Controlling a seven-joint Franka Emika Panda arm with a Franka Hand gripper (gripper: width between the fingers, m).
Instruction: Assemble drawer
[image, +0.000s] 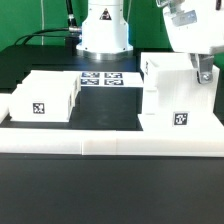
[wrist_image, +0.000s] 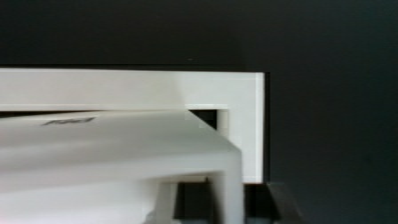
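The large white housing (image: 178, 95) stands at the exterior view's right, with a tag on its near face. One white box tray (image: 45, 98) lies loose at the left. My gripper (image: 204, 70) is at the housing's top right. In the wrist view my gripper (wrist_image: 228, 205) is shut, and its dark fingers (wrist_image: 196, 205) clamp a thin white wall of the housing. The housing carries a tag and sits tilted at the corner of the low white rail.
The marker board (image: 100, 78) lies flat before the robot base (image: 105, 30). A long low white rail (image: 110, 146) edges the black table at the front. Black cables run at the back left.
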